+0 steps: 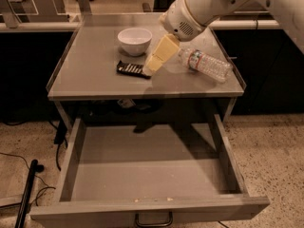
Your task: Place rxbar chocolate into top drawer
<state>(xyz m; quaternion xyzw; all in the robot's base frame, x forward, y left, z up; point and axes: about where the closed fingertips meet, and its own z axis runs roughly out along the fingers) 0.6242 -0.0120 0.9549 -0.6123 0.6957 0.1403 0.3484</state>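
The rxbar chocolate (132, 69) is a flat black bar with white lettering, lying on the grey tabletop in front of the white bowl. My gripper (158, 57) hangs from the white arm coming in from the upper right; its cream-coloured fingers point down-left, with the tip well above the table near the bar's right end. The top drawer (142, 208) is pulled wide open below the table, its inside bare, with a dark pull handle on the front panel.
A white bowl (135, 40) stands behind the bar. A clear plastic water bottle (205, 64) lies on its side at the table's right. The tabletop (90, 75) has raised side rims. Cables and a dark pole (26, 194) lie on the floor at left.
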